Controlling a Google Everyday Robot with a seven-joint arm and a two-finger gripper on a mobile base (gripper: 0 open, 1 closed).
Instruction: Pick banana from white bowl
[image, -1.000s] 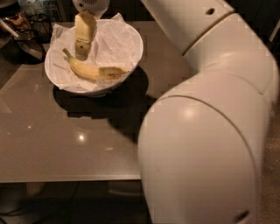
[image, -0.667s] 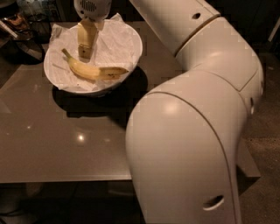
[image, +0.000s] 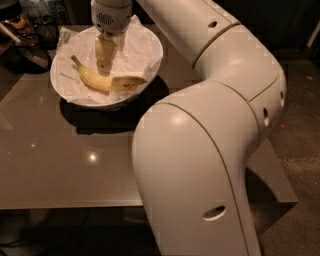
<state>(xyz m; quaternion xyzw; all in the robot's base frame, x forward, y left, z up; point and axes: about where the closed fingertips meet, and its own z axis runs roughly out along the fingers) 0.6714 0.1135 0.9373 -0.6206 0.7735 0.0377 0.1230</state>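
While the camera view holds everything at once, the relation that matters sits in the upper left of the frame: the banana (image: 106, 81) lies on crinkled paper inside the white bowl (image: 154, 56), long axis running left to right across the frame, stem toward the upper left, blunt end toward the right; the hand (image: 106, 67) hangs straight down into the bowl, its tip just at the upper edge of the banana's middle; contact or a small gap, cannot tell; how wide the hand stands, cannot tell either; nothing visibly held.

Judgement: the banana is just below the hand in the frame, so the coming move looks like a short drop and a closing across the fruit's narrow width, not along its length.

Arm (image: 200, 165) pose: wrist vertical at top of frame, upper links sweeping right, then down; the bulky elbow fills centre and lower right, over the grey counter (image: 65, 165); bowl rests on the counter's far left part.
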